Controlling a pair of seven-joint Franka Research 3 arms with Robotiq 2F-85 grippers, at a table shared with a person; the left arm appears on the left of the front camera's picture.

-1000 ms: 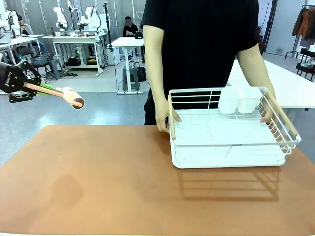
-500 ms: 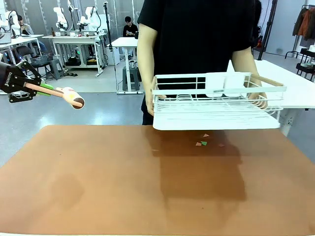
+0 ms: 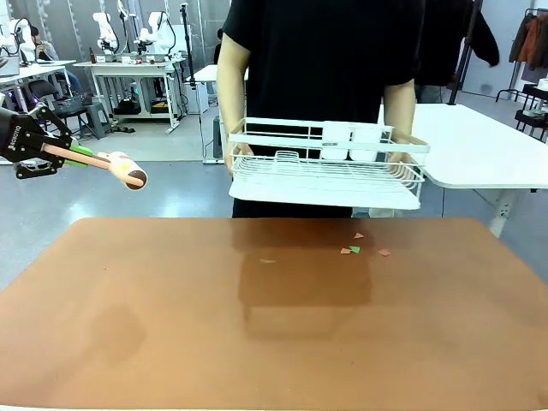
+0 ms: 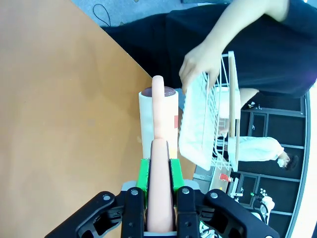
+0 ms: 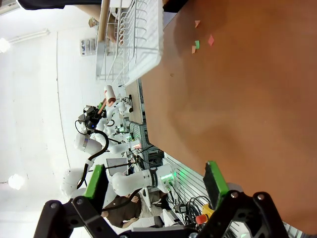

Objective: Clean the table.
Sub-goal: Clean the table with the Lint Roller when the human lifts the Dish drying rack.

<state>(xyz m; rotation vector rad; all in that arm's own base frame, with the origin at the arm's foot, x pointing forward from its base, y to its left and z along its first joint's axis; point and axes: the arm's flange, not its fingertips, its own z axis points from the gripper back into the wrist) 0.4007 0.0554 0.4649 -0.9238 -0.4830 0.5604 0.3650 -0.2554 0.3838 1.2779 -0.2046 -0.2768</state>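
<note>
A: What is the left hand [image 3: 73, 152] doing?

B: It is clamped on the peach handle of a roller [image 3: 103, 160], green pads pressed to either side. The roller is up in the air at the left, its white roll pointing towards the middle and touching nothing.

A: And the right hand [image 5: 154, 181]?

B: Its jaws are spread wide with nothing between the pads. It hangs above the bench [image 3: 171, 317] and looks across the top.

A: Where is the bench in all this?

B: It's the wide terracotta top in the foreground of the front view, running from the near edge to the person [image 3: 325, 51] standing at the far side.

A: Anything lying on it?

B: A few small paper scraps [image 3: 349, 250], pink and green, lie close together near the far edge, right of centre. One pale sliver [image 3: 267, 261] lies a little apart to their left.

A: What has the person got?

B: A white wire rack [image 3: 325, 171], gripped at both ends and lifted clear of the bench. A white holder [image 3: 351, 135] sits at its back rail, and the rack's shadow falls on the top beneath it.
</note>
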